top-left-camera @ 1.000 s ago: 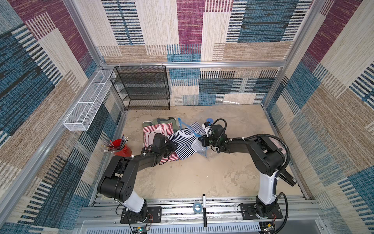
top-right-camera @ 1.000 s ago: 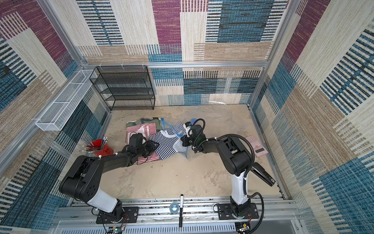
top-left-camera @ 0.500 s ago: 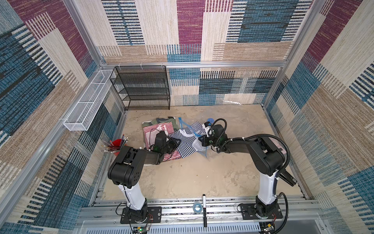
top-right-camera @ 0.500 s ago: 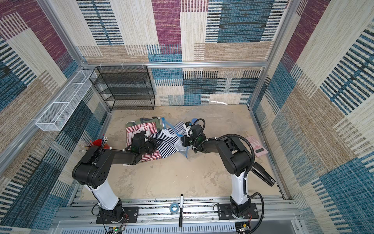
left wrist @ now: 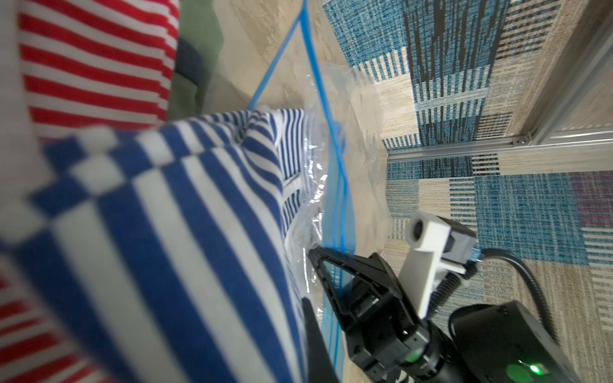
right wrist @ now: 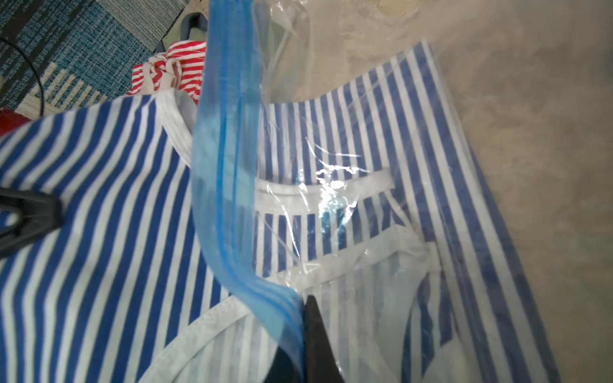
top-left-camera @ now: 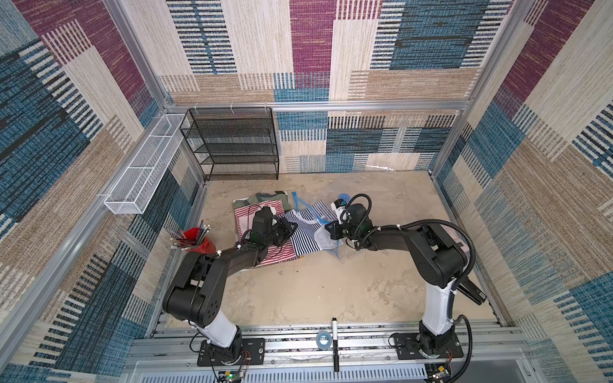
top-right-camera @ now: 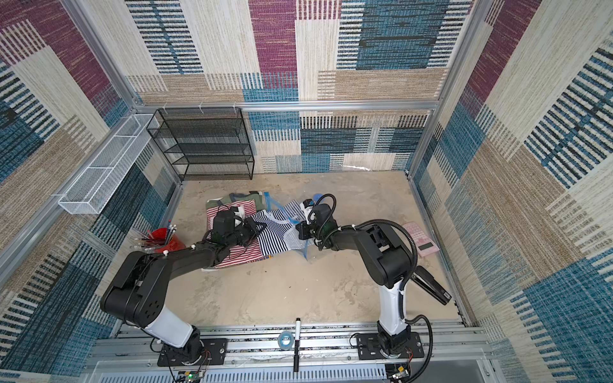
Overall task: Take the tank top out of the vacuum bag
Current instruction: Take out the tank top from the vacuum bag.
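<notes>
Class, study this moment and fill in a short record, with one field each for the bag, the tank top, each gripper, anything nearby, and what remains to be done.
vacuum bag: clear plastic, mouth open, blue zip edge raised
tank top: blue-and-white striped, partly out of the mouth, the rest under the plastic
left gripper: shut on the tank top's freed part
right gripper: shut on the vacuum bag's blue zip edge
nearby: red-striped garment beside the tank top
left to do: draw the tank top fully clear
</notes>
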Motion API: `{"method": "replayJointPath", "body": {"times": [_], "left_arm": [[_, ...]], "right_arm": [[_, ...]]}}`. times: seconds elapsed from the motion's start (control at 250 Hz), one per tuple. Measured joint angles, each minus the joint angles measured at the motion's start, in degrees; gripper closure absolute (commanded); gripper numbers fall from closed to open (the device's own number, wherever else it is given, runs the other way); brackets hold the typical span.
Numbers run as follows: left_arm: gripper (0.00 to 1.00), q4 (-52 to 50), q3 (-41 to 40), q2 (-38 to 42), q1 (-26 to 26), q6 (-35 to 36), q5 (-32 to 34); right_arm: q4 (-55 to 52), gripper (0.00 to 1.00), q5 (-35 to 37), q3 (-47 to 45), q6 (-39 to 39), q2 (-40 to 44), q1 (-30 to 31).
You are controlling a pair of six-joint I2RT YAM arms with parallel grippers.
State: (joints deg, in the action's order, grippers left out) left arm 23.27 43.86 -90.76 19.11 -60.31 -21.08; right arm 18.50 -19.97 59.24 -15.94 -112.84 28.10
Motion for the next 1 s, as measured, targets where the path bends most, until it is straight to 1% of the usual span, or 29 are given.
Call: {"method": "replayJointPath", "body": {"times": [0.064, 0.224, 0.404, 0.58, 0.816, 1.0], "left_arm": [[1.0, -3.76, 1.66, 2.45, 1.11, -0.72, 0.46], [1.0, -14.82, 6.14, 8.7, 3.76, -2.82, 4.48], [1.0, -26.03, 11.96, 13.2, 5.18, -5.51, 8.9], [1.0, -40.87, 22.36, 14.78, 5.64, -6.78, 13.33], [1.0, -50.66, 26.64, 19.15, 5.64, -9.35, 21.05], [1.0, -52.7, 28.92, 21.79, 5.64, -12.39, 29.42]], "right_arm": [[0.0, 1.0, 0.0, 0.04, 0.0, -0.02, 0.0], [0.0, 1.0, 0.0, 0.04, 0.0, -0.04, 0.02], [0.0, 1.0, 0.0, 0.02, 0.0, 0.04, 0.02], [0.02, 1.0, 0.0, 0.0, 0.0, 0.33, 0.0], [0.02, 1.0, 0.0, -0.02, 0.0, 0.37, 0.0], [0.02, 1.0, 0.0, -0.02, 0.0, 0.37, 0.0]]}}
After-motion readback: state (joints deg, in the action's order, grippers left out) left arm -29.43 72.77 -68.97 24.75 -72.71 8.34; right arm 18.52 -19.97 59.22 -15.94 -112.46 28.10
